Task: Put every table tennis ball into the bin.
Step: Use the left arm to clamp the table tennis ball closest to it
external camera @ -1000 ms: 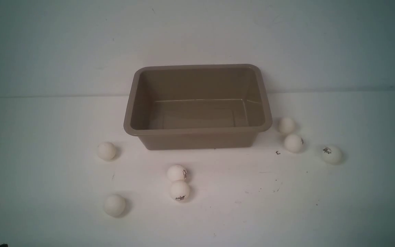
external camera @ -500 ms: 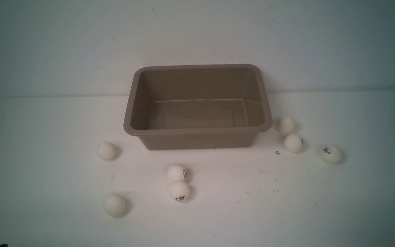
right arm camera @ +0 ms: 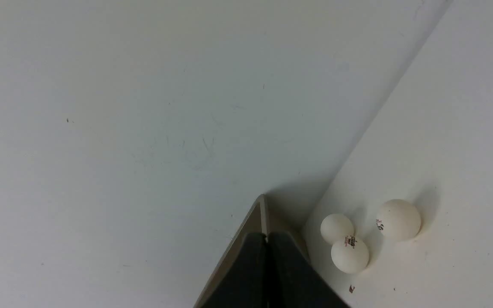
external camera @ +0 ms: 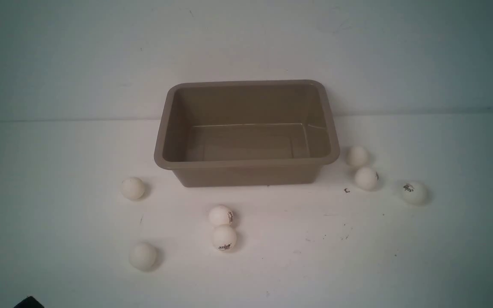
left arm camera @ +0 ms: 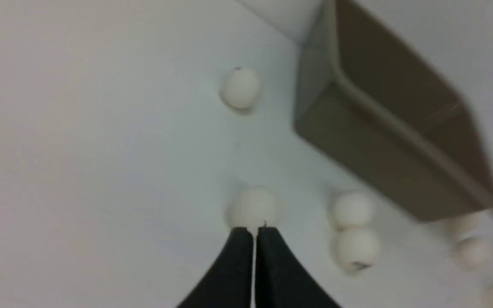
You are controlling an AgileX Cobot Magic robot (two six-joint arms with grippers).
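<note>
The tan-brown bin (external camera: 246,163) stands empty at mid-table. Several white table tennis balls lie around it: one at the left (external camera: 133,188), one nearer me (external camera: 143,256), a touching pair in front (external camera: 220,215) (external camera: 224,238), and three at the right (external camera: 357,156) (external camera: 366,178) (external camera: 414,192). My left gripper (left arm camera: 254,231) is shut and empty, its tips short of a ball (left arm camera: 253,207), with the bin (left arm camera: 357,145) further off. My right gripper (right arm camera: 266,234) is shut and empty in the air, short of the bin and the three balls (right arm camera: 349,255).
The white table meets a pale wall just behind the bin. A black piece of my left arm (external camera: 28,303) shows at the bottom left corner of the front view. Small dark specks mark the table (external camera: 347,191) near the right-hand balls.
The black piece of my left arm has come further into the front view's bottom left corner. The balls and the bin have not moved.
</note>
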